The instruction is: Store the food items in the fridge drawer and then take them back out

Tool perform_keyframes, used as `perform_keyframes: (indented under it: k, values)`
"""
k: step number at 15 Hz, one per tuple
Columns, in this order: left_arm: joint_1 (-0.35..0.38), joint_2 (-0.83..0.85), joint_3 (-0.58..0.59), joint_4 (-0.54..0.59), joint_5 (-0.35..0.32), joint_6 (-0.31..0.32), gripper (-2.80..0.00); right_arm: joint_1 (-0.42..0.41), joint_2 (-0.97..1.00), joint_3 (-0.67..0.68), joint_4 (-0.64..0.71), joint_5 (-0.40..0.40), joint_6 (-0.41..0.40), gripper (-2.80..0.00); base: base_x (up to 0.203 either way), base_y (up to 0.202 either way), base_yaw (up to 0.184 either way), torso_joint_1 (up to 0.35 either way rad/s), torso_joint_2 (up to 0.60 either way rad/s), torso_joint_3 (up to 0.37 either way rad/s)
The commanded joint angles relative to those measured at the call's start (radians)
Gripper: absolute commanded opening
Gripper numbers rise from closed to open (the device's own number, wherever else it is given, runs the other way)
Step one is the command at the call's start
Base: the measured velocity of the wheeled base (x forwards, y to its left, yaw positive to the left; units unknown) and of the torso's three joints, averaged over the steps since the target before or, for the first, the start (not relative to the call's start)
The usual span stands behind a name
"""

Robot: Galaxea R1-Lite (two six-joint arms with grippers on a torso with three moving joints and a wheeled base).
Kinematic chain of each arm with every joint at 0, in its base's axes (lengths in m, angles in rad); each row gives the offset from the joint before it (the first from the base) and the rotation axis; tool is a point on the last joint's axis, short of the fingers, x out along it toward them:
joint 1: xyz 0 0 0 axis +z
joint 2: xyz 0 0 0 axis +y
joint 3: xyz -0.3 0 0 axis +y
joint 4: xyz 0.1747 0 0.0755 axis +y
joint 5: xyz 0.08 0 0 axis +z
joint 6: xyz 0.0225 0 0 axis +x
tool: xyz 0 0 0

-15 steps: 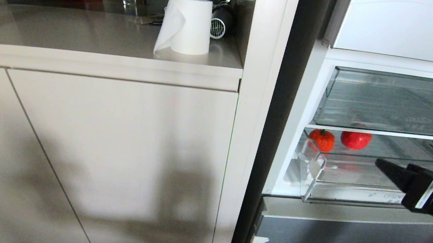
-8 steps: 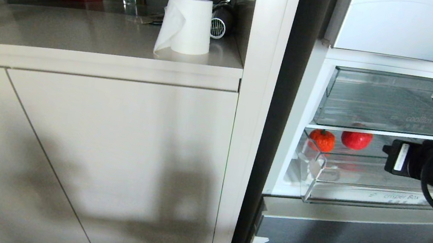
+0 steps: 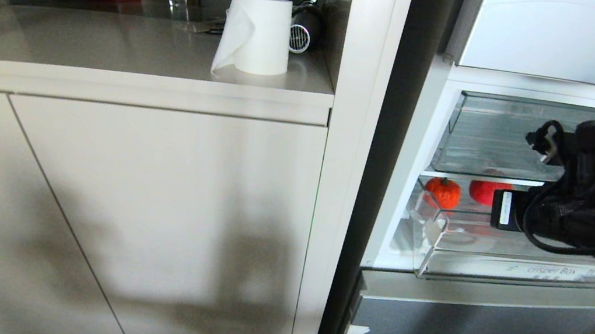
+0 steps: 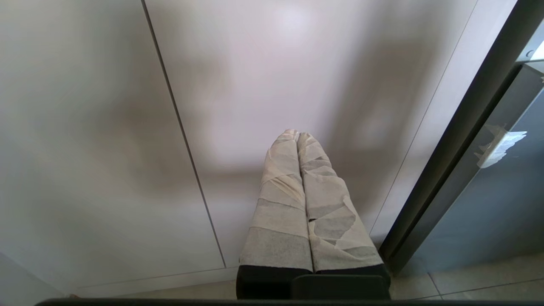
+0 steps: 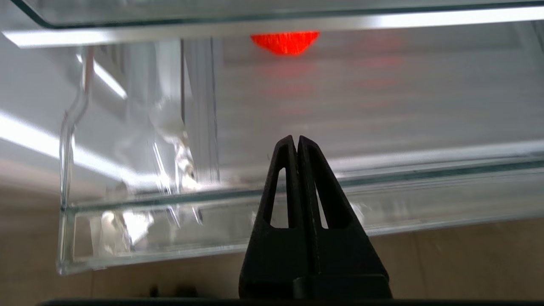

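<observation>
Reaching in from the right, the right gripper (image 5: 296, 142) hangs just in front of the fridge drawer (image 3: 440, 259), its black fingers pressed together with nothing between them. In the head view its tips are hidden behind the arm's own black body and cables. The wide clear drawer stands pulled out from the open fridge, under a glass shelf and below a second clear drawer (image 3: 490, 137) higher up. Far back in the fridge drawer sit two food items: a small orange-red fruit (image 3: 443, 192) to the left and a glossy red round fruit (image 3: 484, 191) just to its right, partly covered by the gripper's body in the head view. The wrist view shows only a red sliver of one fruit (image 5: 284, 41) beneath the shelf edge, well apart from the fingertips. The left gripper (image 4: 297, 136) is parked low before the beige cabinet door (image 3: 148, 215), its tape-wrapped fingers also pressed together. On the counter to the left stands a white paper roll (image 3: 255, 36).
</observation>
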Motion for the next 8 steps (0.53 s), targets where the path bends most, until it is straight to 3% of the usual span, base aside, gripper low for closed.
perform_keyframes:
  k: [1,7,8]
  values:
    - [0.0,0.0,0.0,0.0,0.0,0.0,-2.8,0.0,0.012,-0.086,0.142,-0.002,0.001,-2.8,0.0,0.0,0.0,0.0,0.0,0.0]
    - [0.0,0.0,0.0,0.0,0.0,0.0,-2.8,-0.005,-0.115,-0.193,0.525,-0.003,0.01,-2.8,0.0,0.0,0.0,0.0,0.0,0.0]
    - [0.0,0.0,0.0,0.0,0.0,0.0,-2.8,-0.014,-0.115,-0.199,0.517,0.0,0.016,-2.8,0.0,0.0,0.0,0.0,0.0,0.0]
